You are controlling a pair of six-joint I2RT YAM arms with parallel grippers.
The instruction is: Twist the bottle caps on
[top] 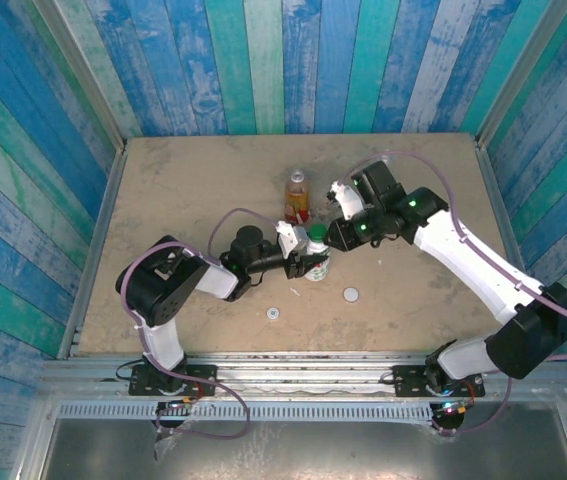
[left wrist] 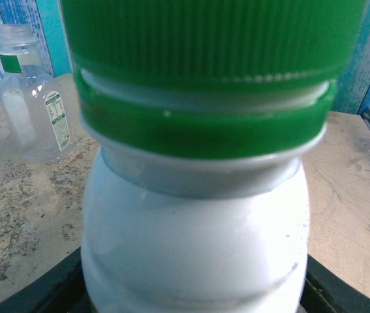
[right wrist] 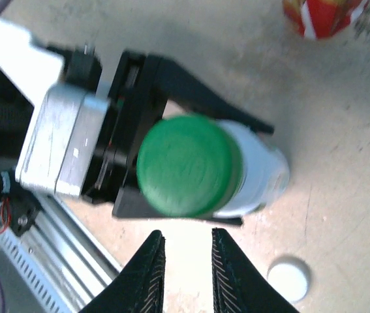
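**A:** What's the room like?

**B:** Plank walls [top: 263, 60] on 3 sides, painted in blue and teal stripes with the paint worn pale in patches. The table [top: 183, 200] is a tan, speckled slab, scuffed here and there. A metal rail [top: 293, 360] runs along its near edge.

**A:** Where are the bottles?

**B:** The white bottle [top: 319, 270] stands upright near the middle. The left gripper [top: 301, 262] is clamped round its body, 1 black finger on each side. The green cap [right wrist: 188, 166] sits on its neck above a green ring, with a thin pale line between the 2.

**A:** And the right gripper [right wrist: 186, 236]?

**B:** It hangs just beside that cap, not touching it. Its 2 fingers are pinched close together with nothing between them.

**A:** The others?

**B:** The amber bottle [top: 296, 193] stands just behind the white one, toward the far wall. From the left wrist, the clear bottle [left wrist: 31, 98] stands on the table off to one side, its mouth open.

**A:** Loose caps?

**B:** There are 2, both flat on the slab. The white cap [top: 351, 295] lies near the white bottle on the right arm's side. The small cap [top: 273, 313] lies closer to the rail, left of it.
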